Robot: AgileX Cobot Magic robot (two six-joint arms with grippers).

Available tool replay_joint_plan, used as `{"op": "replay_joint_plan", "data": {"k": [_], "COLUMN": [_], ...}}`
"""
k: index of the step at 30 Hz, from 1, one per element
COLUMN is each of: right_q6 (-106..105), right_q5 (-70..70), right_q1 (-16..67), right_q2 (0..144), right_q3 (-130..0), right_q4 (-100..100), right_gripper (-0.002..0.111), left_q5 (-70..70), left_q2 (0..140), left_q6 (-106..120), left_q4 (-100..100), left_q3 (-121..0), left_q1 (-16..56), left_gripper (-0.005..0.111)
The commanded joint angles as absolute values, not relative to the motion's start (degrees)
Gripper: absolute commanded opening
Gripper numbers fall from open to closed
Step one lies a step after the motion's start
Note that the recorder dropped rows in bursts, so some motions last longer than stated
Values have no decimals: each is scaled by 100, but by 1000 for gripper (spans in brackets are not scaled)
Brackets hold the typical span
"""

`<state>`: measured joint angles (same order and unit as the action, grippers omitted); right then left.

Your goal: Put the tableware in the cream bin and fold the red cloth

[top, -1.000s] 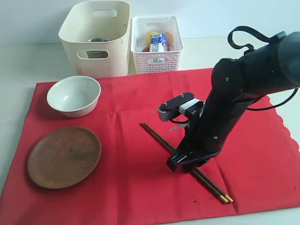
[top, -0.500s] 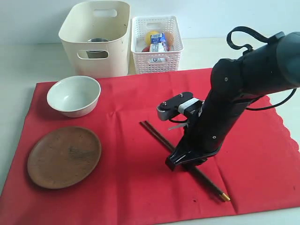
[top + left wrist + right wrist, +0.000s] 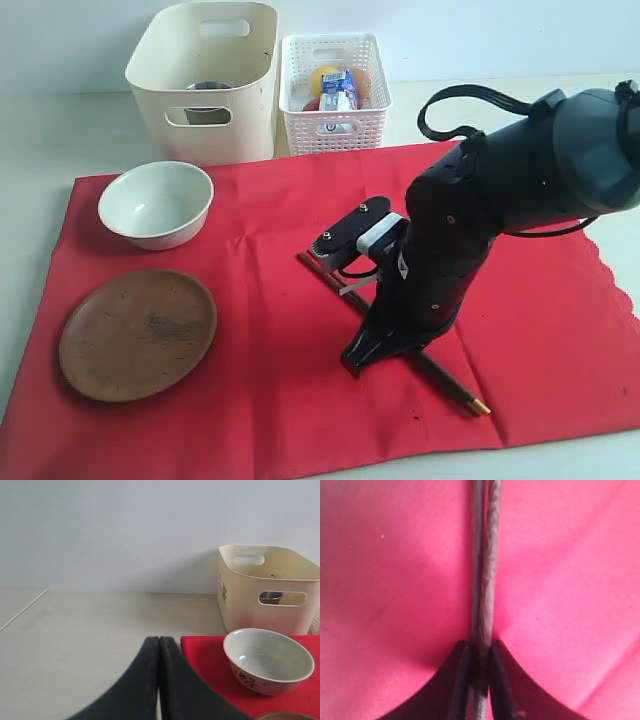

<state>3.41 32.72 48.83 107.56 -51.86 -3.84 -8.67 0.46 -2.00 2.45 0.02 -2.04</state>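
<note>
- The right claw [image 3: 352, 362] is down on the red cloth [image 3: 270, 410], near its middle, with its jaws pinched onto the pair of chopsticks [image 3: 452, 388].
- In the right wrist view the two sticks run side by side out from between the closed black fingers [image 3: 461, 680], with red fabric all round them.
- The chopsticks lie on a slant under the arm, with the gold tip poking out on the near-right side and the dark end showing on the far-left side. I cannot tell whether they are raised off the cloth.
- The left claw [image 3: 159, 645] is shut with nothing in it, its two fingers pressed together, and it hangs over the bare desk [image 3: 90, 630] just off the cloth's edge.
- The pale bowl [image 3: 157, 203] sits upright on the far-left part of the cloth. The wooden plate [image 3: 137, 333] lies flat nearer to me, close beside the bowl but apart from it.
- The cream bin [image 3: 245, 110] stands on the desk just beyond the cloth's far edge, and a steel cup [image 3: 207, 115] shows through its handle cut-out.
- A white lattice basket [image 3: 335, 135] stands right beside the bin, holding a milk carton [image 3: 340, 90] and some food.
- The cloth is spread flat and unfolded, with its scalloped edge on the right.
</note>
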Motion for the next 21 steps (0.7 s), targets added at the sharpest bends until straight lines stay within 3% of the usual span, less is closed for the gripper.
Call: {"op": "replay_joint_plan", "data": {"k": [1,21], "right_q6": [442,423], "right_q5": [3032,3031], "right_q1": [4902,4899], "right_q2": [10928,10489], "right_q3": [-5122,-5122], "right_q4": [-667,-648], "right_gripper": [15,15], "left_q5": [-846,-846], "left_q2": [30,30], "left_q6": [-198,-198], "left_q4": [214,214], "left_q3": [0,0], "left_q1": [-221,-221], "left_gripper": [0,0]}}
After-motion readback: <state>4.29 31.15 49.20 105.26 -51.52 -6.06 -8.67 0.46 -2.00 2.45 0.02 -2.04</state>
